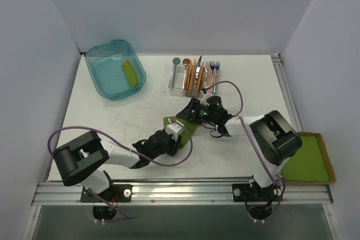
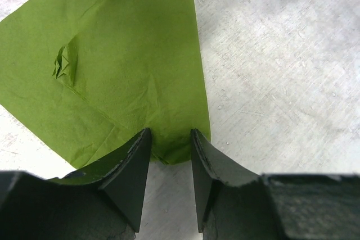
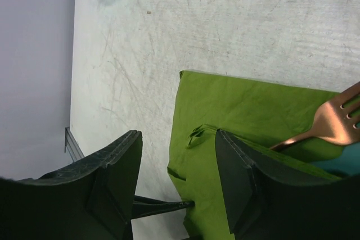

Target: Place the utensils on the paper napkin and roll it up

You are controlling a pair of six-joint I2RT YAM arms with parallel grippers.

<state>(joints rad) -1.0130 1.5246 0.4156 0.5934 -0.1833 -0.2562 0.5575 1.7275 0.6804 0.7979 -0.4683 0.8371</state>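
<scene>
Thin lime-green square paper napkin (image 2: 129,66): partly folded over near the middle of the scuffed white table (image 1: 112,122), between the two arms; small crumpled pucker (image 2: 66,63) toward one side.
Left gripper (image 2: 169,137): black fingers a narrow gap apart, straddling one napkin corner; paper lying loose in the gap, nothing pinched.
Right gripper (image 3: 177,136): jaws wide apart, holding nothing; one finger over bare table, the other over the napkin.
Copper-coloured shiny metal fork (image 3: 332,123): tines resting on the napkin; handle hidden behind the Right gripper's finger.
Teal sliver (image 3: 344,166): just under the fork at the frame border; too cropped to identify.
Clear plastic caddy (image 1: 191,80): full of coloured cutlery, at the table's far side.
Translucent teal plastic tub (image 1: 100,82): far left, a yellow-green roll (image 1: 130,73) inside.
Stack of green sheets (image 1: 308,162): rimmed by brown cardboard, at the near right.
</scene>
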